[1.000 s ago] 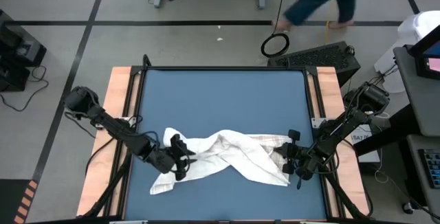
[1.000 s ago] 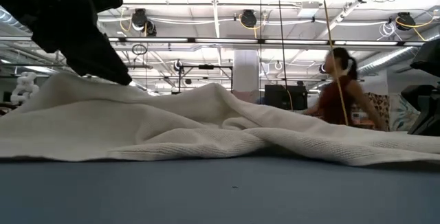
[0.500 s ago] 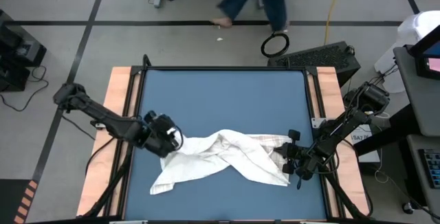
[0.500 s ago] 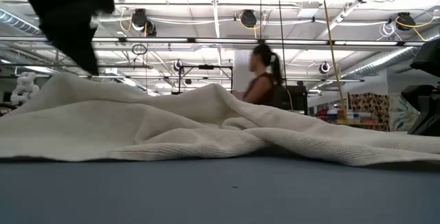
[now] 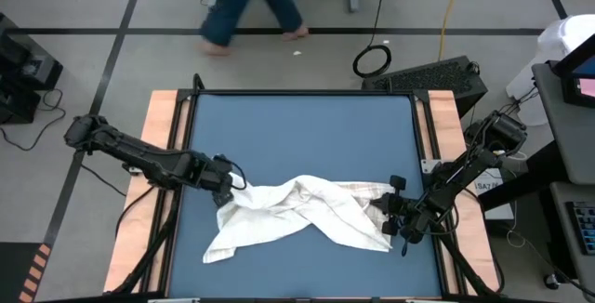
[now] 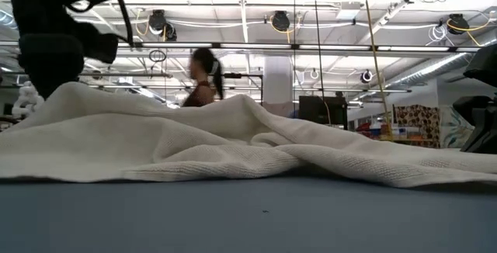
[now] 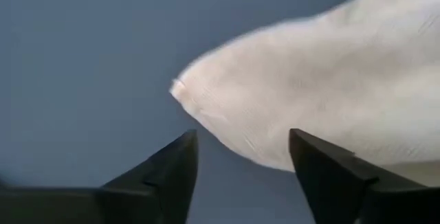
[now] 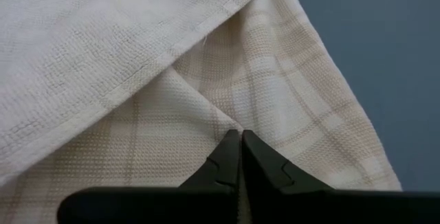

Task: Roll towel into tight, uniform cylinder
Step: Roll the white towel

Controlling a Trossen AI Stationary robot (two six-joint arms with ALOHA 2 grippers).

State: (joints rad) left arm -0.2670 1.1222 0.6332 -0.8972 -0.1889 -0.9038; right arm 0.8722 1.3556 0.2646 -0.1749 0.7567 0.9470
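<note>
Thin white checked cloth towel (image 5: 302, 212) lies crumpled at 6 o'clock on blue mat (image 5: 302, 131). Left gripper (image 5: 226, 178) open, empty, at its 9 o'clock corner. Right gripper (image 5: 398, 217) closed at 3 o'clock edge. Risk: rolling over these folds gives a lumpy, uneven cylinder.

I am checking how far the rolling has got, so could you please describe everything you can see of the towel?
The towel is white, thin woven cloth with faint checked lines, lying crumpled and unrolled across the near half of the blue mat, folds overlapping. The open left pincer sits at its left corner without gripping it. The shut right pincer rests at its right end, fingertips against the fabric.
</note>
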